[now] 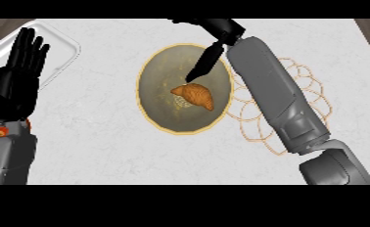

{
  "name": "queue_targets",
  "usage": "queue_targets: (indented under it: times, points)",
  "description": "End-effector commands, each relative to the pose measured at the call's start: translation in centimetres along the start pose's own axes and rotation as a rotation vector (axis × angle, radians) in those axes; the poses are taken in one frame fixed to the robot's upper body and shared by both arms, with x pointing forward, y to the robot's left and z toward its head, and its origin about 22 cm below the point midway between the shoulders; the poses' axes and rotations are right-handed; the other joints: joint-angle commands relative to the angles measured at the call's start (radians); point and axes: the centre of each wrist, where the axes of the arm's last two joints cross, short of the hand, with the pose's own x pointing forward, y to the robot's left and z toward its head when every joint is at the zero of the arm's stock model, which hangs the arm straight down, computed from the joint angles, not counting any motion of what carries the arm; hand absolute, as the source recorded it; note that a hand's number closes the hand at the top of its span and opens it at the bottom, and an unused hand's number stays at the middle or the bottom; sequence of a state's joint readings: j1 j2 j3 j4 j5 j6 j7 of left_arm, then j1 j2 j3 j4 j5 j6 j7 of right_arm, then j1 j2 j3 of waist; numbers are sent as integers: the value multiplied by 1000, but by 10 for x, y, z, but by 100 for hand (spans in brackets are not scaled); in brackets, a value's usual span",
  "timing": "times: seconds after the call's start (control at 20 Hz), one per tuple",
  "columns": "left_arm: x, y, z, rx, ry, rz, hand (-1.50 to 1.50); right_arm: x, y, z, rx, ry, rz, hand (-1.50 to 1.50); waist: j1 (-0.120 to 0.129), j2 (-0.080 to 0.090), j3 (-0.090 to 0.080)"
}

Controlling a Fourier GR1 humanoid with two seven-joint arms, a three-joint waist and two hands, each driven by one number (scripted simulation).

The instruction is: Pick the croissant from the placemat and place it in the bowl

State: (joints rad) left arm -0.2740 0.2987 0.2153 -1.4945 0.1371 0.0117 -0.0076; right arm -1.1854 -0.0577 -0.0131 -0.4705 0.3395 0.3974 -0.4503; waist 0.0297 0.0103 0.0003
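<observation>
A golden-brown croissant [194, 96] lies inside the olive bowl with a yellow rim [160, 60], near its middle. My right hand [217, 33] hangs over the bowl's upper right edge, fingers straight; one of its fingers [204, 63] points down towards the croissant, its tip just above it, apart from it. The right forearm crosses the pale lace-edged placemat [315, 93], which lies to the right of the bowl and is partly hidden by the arm. My left hand [20, 74] rests open at the left edge, fingers up.
A white tray [63, 40] sits at the far left corner, partly behind my left hand. The white marbled counter [101, 147] stretches in front of the bowl.
</observation>
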Motion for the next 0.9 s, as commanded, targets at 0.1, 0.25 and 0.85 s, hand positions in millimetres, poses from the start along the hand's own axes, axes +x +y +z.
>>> queue_targets:
  times: [0.1, 0.25, 0.85]
  points:
    - [6, -4, -5, -37, -4, 7, 0, -1, -62, 31, -199, 49, -110, -150, 20, 12, 0]
    - [4, -6, -6, -13, -28, 11, 0, -10, -97, 67, -232, 73, -136, -150, 33, 22, 0]
    - [6, -27, -11, -75, -53, 27, 0, -12, -156, 147, -297, 32, -181, -150, 85, 49, 4]
